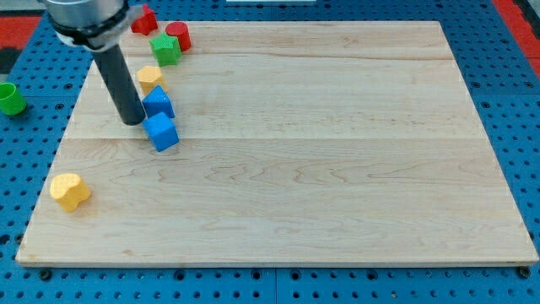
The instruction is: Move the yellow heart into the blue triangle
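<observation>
Two blue blocks sit by my tip (132, 121): the blue triangle (158, 102), touching or just right of it, and a blue cube (161, 132) below. No jaws here, only a rod. The yellow heart (69, 191) lies well apart, at the view's lower left. Risk: the tip nudges the triangle away, or drags the cube along. Heart's heading and long axis can't be made out.

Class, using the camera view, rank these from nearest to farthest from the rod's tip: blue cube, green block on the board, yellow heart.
From my tip:
1. Blue cube, just to its right.
2. Green block, toward the view's top.
3. Yellow heart, lower left.
</observation>
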Available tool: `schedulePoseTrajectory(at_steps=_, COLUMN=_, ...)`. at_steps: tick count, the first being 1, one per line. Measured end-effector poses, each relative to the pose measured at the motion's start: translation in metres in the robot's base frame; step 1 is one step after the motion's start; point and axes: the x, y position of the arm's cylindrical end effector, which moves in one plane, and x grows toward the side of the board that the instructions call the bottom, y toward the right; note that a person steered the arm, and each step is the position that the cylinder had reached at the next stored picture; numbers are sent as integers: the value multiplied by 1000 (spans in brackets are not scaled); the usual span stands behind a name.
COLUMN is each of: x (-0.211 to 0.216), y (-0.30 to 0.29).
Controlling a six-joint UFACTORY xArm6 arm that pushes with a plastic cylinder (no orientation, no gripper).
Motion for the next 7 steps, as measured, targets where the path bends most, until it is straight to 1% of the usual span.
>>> schedulePoseTrajectory(at_steps=1, x=-8, y=67)
schedulePoseTrajectory(at_steps=2, x=-41, y=54)
schedulePoseTrajectory(at_steps=3, x=-38, y=9)
schedulePoseTrajectory(at_steps=5, x=-33, y=94)
schedulePoseTrajectory(at_steps=6, x=8, y=142)
schedulePoseTrajectory(at_steps=7, x=65, y=144)
